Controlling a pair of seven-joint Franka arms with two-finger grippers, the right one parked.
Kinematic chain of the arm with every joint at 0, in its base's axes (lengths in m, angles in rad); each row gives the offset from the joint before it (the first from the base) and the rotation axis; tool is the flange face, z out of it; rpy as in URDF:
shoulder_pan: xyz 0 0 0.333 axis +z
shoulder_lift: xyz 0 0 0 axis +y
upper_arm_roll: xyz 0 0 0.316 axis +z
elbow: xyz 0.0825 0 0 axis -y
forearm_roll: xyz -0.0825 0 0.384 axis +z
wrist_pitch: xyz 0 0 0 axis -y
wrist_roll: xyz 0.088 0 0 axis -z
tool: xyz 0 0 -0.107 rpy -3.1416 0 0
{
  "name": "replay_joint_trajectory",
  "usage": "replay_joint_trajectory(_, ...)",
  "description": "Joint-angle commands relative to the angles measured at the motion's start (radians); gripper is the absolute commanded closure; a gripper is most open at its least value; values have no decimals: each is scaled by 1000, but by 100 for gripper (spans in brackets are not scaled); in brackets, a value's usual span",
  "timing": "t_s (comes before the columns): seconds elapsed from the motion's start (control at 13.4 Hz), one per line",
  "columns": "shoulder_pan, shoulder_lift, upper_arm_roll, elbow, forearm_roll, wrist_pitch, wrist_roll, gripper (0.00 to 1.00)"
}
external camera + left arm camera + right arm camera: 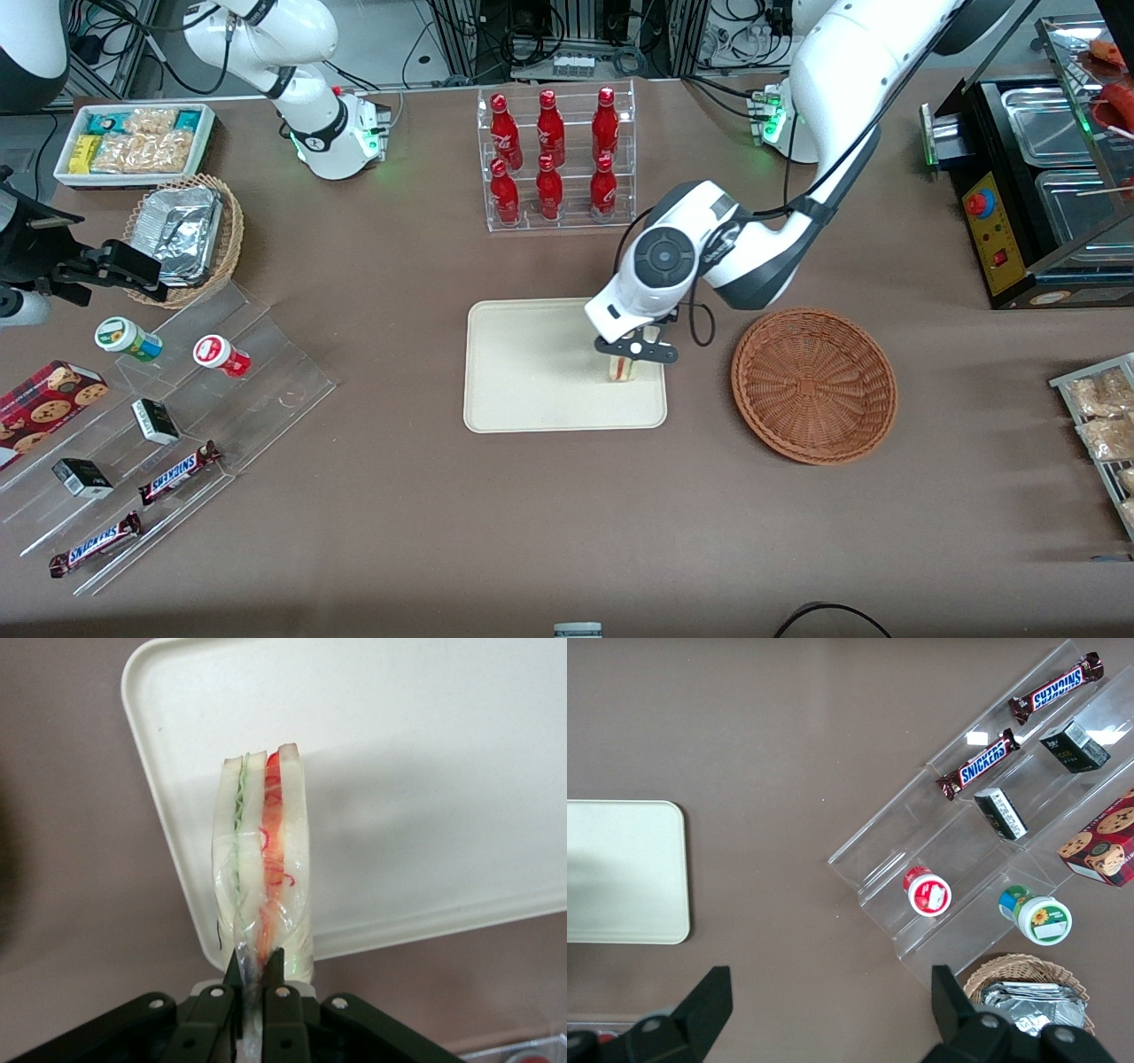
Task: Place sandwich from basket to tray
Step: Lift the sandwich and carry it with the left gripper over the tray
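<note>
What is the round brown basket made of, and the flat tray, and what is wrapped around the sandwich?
The basket looks like woven reddish-brown wicker: its strands ring a small square centre. The tray seems to be smooth matte cream plastic with a low moulded rim, though it might be melamine. The sandwich, pinched in the gripper over the tray, appears wrapped in clear shiny film, which wrinkles and glints.

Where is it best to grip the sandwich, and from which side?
Judging by its upright pose over the tray, grip the sandwich at its top edge, from above, across the bread faces. The gripper pinches it there now.
</note>
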Motion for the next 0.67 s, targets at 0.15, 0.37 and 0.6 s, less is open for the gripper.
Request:
replay_joint_trajectory(0.15,-46,97,5,123,52,-18,-86,100)
replay_joint_trajectory(0.37,-46,117,5,126,86,-14,-102,100)
replay_joint_trajectory(0.6,-49,140,5,136,114,-8,-122,100)
